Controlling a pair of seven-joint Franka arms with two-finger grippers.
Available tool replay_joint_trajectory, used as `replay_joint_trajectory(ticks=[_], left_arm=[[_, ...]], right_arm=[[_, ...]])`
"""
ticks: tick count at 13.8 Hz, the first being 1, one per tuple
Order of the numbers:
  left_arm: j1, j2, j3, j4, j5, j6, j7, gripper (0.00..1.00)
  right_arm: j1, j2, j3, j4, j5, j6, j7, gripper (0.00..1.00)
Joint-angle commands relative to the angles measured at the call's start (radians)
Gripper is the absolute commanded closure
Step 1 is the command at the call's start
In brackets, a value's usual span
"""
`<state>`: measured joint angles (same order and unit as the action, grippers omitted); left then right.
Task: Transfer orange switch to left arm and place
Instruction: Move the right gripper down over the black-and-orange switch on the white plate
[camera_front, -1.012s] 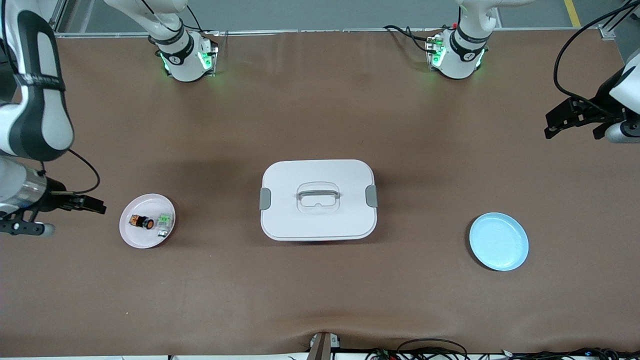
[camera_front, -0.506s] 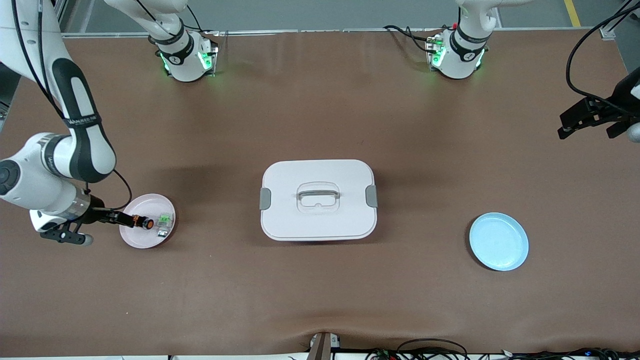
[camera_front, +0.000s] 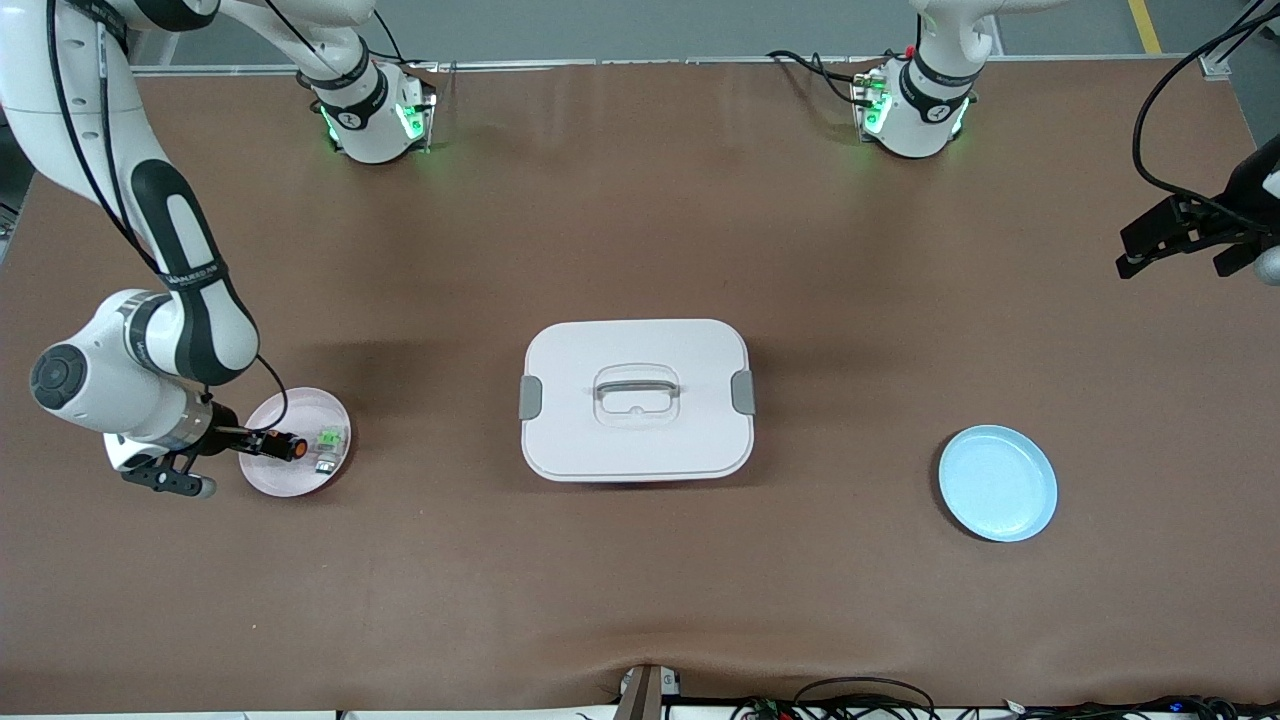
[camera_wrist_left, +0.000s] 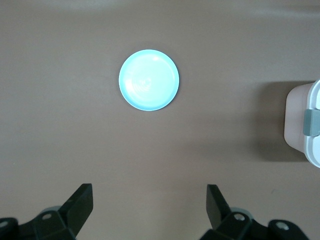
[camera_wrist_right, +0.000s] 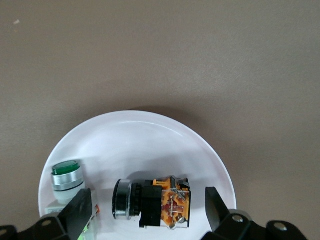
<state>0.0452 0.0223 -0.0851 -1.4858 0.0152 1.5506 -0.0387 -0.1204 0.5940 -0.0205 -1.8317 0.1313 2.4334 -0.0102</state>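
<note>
The right claw (camera_front: 255, 442) is low over the pink plate (camera_front: 300, 478) at the right arm's end of the worktop (camera_front: 640, 580), its jaws spread wide on either side of the orange switch (camera_front: 285, 446), which lies on its side in the plate. The right wrist view shows what the front view cannot: both fingers (camera_wrist_right: 77, 215) stand clear of the switch (camera_wrist_right: 152, 202), with white plate (camera_wrist_right: 140, 145) visible between them and it, so nothing is gripped. There the green-and-silver switch (camera_wrist_right: 66, 180) stands just beside the orange one; in the front view it (camera_front: 329, 444) is a small blur, and whether it touches the orange switch is hard to tell.

The left claw (camera_front: 1180, 240) waits up at the left arm's end, partly cut off by the frame edge. Its own wrist view shows its jaws fully apart and empty (camera_wrist_left: 150, 210), the blue plate (camera_wrist_left: 149, 80) below, and one corner of the box (camera_wrist_left: 304, 125). The box (camera_front: 637, 400) sits mid-worktop between the two plates, lid on; the blue plate (camera_front: 997, 483) is bare.
</note>
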Motion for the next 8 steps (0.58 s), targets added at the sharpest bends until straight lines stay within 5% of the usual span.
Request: replay_joint_trajectory(ticks=[1, 8], left_arm=[[0.004, 0.004, -0.002, 0.007, -0.014, -0.001, -0.001, 0.00], [0.004, 0.002, -0.007, -0.004, -0.009, -0.003, -0.004, 0.00]], right_arm=[[-0.007, 0.016, 0.011, 0.006, 0.007, 0.004, 0.003, 0.00], [-0.007, 0.038, 0.011, 0.008, 0.007, 0.003, -0.007, 0.00]])
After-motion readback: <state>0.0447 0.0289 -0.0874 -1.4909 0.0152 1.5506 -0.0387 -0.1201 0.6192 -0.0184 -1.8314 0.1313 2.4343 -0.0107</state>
